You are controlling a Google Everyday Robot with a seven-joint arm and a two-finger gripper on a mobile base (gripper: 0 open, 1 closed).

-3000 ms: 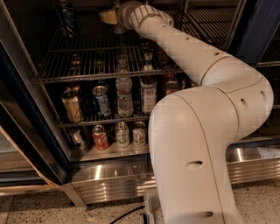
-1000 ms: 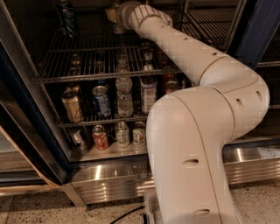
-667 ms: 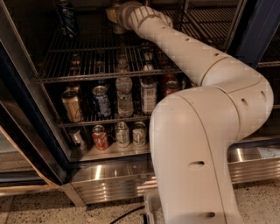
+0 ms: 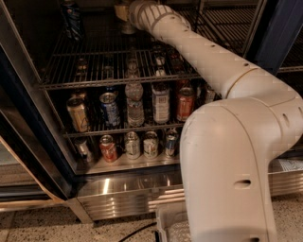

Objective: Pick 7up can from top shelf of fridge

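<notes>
The robot's tan hand [image 4: 121, 10] is hovering at the very top of the view, deep inside the large drinks fridge with the shiny steel base [image 4: 128, 186], at the end of the long white arm [image 4: 203, 61]. In its grip, what looks like the pale silver-bodied 7up can [image 4: 127, 27] is just clear of the grey wire-rack top surface [image 4: 90, 61], well apart from the dark blue can [image 4: 71, 19] on the left. The hand is already pinching the can.

The step calls for lifting the can out, I am judging. For that it is asking for a straight pull towards the open door, with the can held upright and kept away from the frame.
</notes>
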